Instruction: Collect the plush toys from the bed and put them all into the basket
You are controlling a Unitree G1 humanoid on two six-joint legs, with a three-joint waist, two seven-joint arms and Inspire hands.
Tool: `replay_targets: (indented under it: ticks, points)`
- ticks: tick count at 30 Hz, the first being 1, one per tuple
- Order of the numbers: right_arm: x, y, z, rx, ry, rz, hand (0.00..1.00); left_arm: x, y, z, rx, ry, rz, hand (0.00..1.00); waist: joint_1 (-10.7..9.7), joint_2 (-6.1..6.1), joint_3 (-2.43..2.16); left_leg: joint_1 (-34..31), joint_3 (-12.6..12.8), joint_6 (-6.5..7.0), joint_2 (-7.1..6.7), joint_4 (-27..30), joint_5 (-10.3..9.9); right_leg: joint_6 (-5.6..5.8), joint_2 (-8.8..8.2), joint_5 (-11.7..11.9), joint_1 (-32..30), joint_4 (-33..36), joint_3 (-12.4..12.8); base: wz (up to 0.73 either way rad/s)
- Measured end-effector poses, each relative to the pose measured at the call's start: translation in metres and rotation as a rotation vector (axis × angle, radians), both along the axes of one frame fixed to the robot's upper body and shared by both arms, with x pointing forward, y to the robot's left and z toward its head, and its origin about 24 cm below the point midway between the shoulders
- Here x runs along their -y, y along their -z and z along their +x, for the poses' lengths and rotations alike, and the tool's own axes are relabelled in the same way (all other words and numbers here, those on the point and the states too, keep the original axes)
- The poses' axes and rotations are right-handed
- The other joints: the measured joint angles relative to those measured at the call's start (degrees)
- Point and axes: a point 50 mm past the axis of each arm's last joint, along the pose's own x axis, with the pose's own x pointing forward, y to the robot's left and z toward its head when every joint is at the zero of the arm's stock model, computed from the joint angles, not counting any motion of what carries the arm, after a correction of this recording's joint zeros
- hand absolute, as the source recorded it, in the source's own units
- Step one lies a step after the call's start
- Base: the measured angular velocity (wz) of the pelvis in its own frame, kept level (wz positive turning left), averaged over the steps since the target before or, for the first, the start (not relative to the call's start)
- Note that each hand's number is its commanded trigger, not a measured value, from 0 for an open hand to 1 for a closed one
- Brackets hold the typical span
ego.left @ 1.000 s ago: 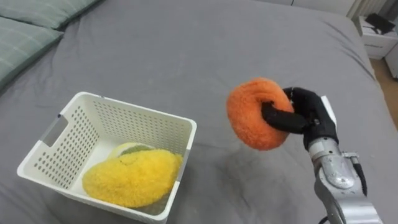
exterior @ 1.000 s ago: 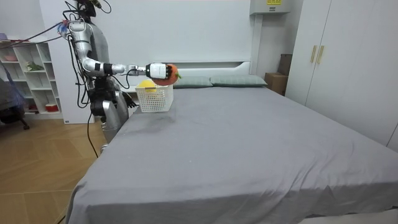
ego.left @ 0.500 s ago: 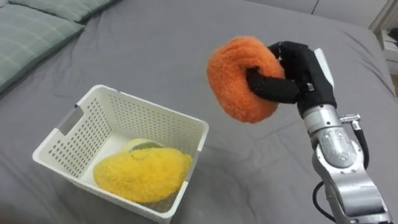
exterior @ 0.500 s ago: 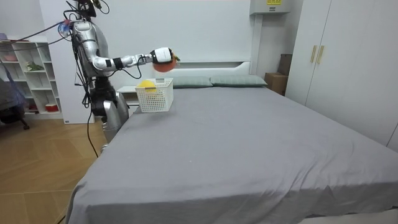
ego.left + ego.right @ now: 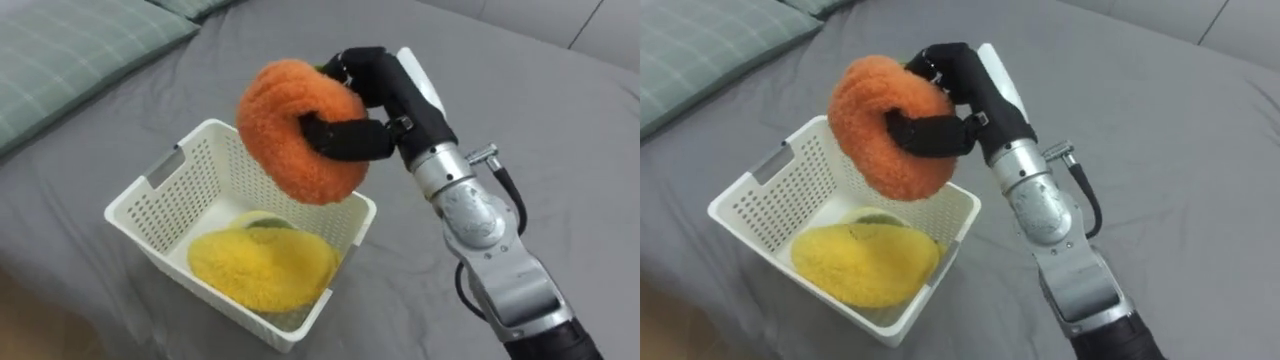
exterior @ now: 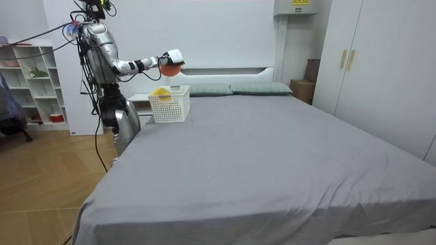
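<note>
My right hand [image 5: 395, 95] sits upper centre of the frame, fingers and thumb curled tight round a fluffy, round orange plush toy [image 5: 295, 130]. The toy hangs in the air over the far rim of a white perforated plastic basket [image 5: 170, 195] on the grey bed [image 5: 540, 110]. 1 fuzzy yellow plush toy [image 5: 260, 268] lies inside the basket.

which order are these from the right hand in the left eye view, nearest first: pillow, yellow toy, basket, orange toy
1. orange toy: gripped in the right hand, held above the basket.
2. basket: just below the hand, its rim under the orange toy.
3. yellow toy: lying low inside the basket.
4. pillow: far off at the upper left.
</note>
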Motion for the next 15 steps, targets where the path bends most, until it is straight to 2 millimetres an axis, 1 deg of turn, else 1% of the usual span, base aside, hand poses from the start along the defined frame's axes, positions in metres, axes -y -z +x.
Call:
replay_targets:
  ticks: [2,3,5,6,7,8,9,10,11,12,13,14,15]
  points:
    - [-0.009,0.004,-0.003,-0.010,-0.031,-0.034,1.00,0.000,0.000,0.002,0.005,0.002,-0.001,0.00,1.0,-0.12,-0.01,-0.2,-0.2,0.00,-0.05,0.1,0.0,0.00,0.00,0.0,0.1,0.0,-0.3,0.09]
    - [-0.014,0.006,-0.004,-0.016,-0.051,-0.057,1.00,0.000,-0.001,0.004,0.009,0.004,-0.001,0.00,1.1,-0.20,0.01,-0.5,-0.7,0.00,-0.13,0.3,0.0,0.00,-0.01,0.0,0.1,0.0,-0.7,0.15]
    - [-0.020,0.010,-0.005,-0.039,-0.070,-0.058,1.00,0.000,-0.001,0.006,0.010,0.004,0.000,0.00,1.3,-0.33,0.09,-0.9,-1.2,-0.01,-0.24,0.7,0.0,0.00,-0.05,0.0,0.0,0.0,-1.6,0.18]
    - [-0.022,0.014,-0.005,-0.059,-0.076,-0.060,1.00,0.000,-0.001,0.007,0.008,0.004,-0.001,0.00,2.0,-0.33,0.09,-0.9,-1.3,-0.01,-0.26,0.8,0.0,0.00,-0.06,0.0,0.0,0.0,-1.7,0.10]
    - [-0.023,0.016,-0.005,-0.066,-0.081,-0.063,1.00,0.000,-0.001,0.007,0.008,0.002,-0.001,0.00,2.3,-0.32,0.10,-1.0,-1.4,-0.01,-0.26,0.8,0.0,0.00,-0.08,0.0,0.0,0.0,-1.9,0.07]
    - [-0.024,0.018,-0.006,-0.080,-0.091,-0.066,1.00,0.000,-0.001,0.007,0.007,0.002,-0.001,0.00,2.6,-0.33,0.10,-1.2,-1.6,-0.01,-0.32,1.0,0.0,0.00,-0.13,0.0,0.0,0.0,-2.5,0.11]
    - [-0.025,0.021,-0.005,-0.093,-0.099,-0.070,0.91,0.000,-0.001,0.007,0.007,0.002,-0.001,0.00,2.8,-0.32,0.12,-1.4,-1.9,-0.02,-0.38,1.1,0.0,0.00,-0.19,0.0,0.0,0.0,-3.1,0.12]
    - [-0.025,0.023,-0.005,-0.101,-0.100,-0.072,0.79,0.000,-0.001,0.007,0.006,0.003,0.000,0.00,2.9,-0.32,0.12,-1.5,-2.0,-0.02,-0.41,1.1,0.0,0.00,-0.19,0.0,0.0,0.0,-3.0,0.10]
    - [-0.025,0.026,-0.005,-0.115,-0.100,-0.082,0.61,-0.001,-0.001,0.007,0.004,0.006,0.002,0.00,3.2,-0.40,0.12,-1.7,-2.1,-0.06,-0.45,1.1,0.1,0.00,-0.19,0.0,-0.1,0.0,-2.9,0.05]
    - [-0.024,0.031,-0.004,-0.133,-0.096,-0.092,0.51,-0.001,-0.001,0.007,0.000,0.021,0.005,0.00,3.5,-0.46,0.18,-1.8,-2.2,-0.09,-0.50,1.1,0.1,0.01,-0.21,0.0,-0.2,0.0,-2.9,0.04]
    - [-0.024,0.034,-0.004,-0.142,-0.094,-0.098,0.18,-0.001,-0.001,0.007,-0.002,0.023,0.001,0.00,3.7,-0.46,0.18,-1.9,-2.2,-0.09,-0.52,1.1,0.2,0.01,-0.22,0.0,-0.3,0.0,-2.9,0.00]
    - [-0.023,0.037,-0.004,-0.162,-0.091,-0.110,0.04,0.000,-0.001,0.007,-0.005,0.024,-0.005,0.00,4.1,-0.48,0.18,-1.9,-2.2,-0.09,-0.55,1.1,0.2,0.01,-0.26,0.0,-0.4,0.0,-2.9,0.00]
    - [-0.023,0.041,-0.003,-0.176,-0.088,-0.114,0.00,0.000,-0.001,0.008,-0.003,0.025,-0.007,0.00,4.2,-0.66,0.13,-2.2,-2.2,-0.09,-0.57,1.1,0.2,0.01,-0.27,0.0,-0.6,0.0,-3.0,0.00]
